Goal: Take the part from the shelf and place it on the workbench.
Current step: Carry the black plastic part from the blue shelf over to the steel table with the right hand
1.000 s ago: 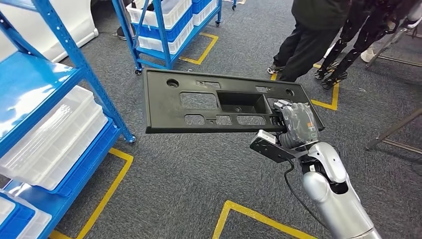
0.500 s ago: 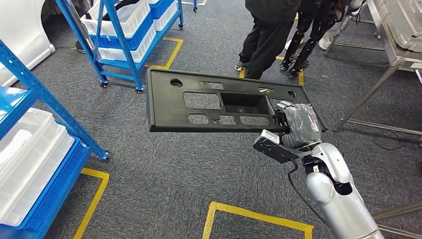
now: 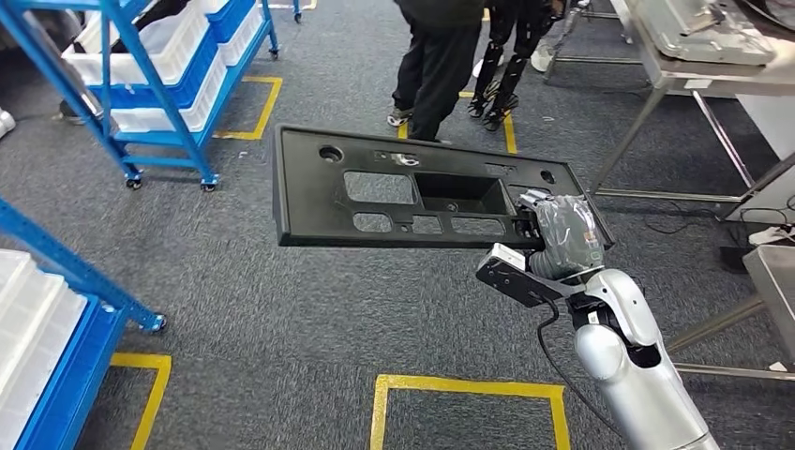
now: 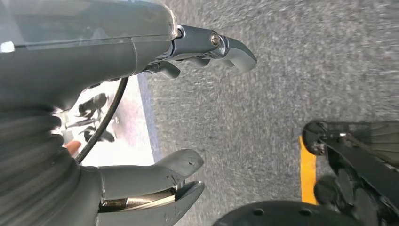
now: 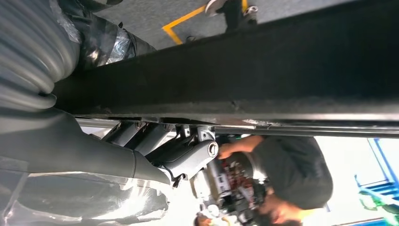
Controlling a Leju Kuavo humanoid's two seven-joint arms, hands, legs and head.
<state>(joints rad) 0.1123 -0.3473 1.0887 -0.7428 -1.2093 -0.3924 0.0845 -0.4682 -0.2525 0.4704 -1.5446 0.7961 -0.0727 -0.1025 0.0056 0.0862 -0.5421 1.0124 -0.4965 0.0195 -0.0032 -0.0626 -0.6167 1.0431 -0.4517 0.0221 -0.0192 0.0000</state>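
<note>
A long black plastic panel (image 3: 412, 192) with several cut-outs hangs level above the grey carpet, in the middle of the head view. My right hand (image 3: 560, 234), wrapped in clear film, grips its right end. In the right wrist view the panel (image 5: 263, 70) runs across as a dark bar, with my right hand (image 5: 155, 146) clamped on its edge. My left hand (image 4: 183, 108) hangs over the floor, its fingers apart and holding nothing. A metal workbench (image 3: 712, 56) stands at the upper right.
A person in dark trousers (image 3: 436, 66) stands just beyond the panel. A wheeled blue rack (image 3: 159, 66) with white bins stands at upper left; another blue shelf (image 3: 47, 309) is at lower left. Yellow floor tape (image 3: 469, 384) lies ahead. A table corner (image 3: 773, 281) juts in at right.
The whole view has swung right: the blue shelves slid left and the metal workbench came into sight. The panel stays in my right hand in the same place in the picture.
</note>
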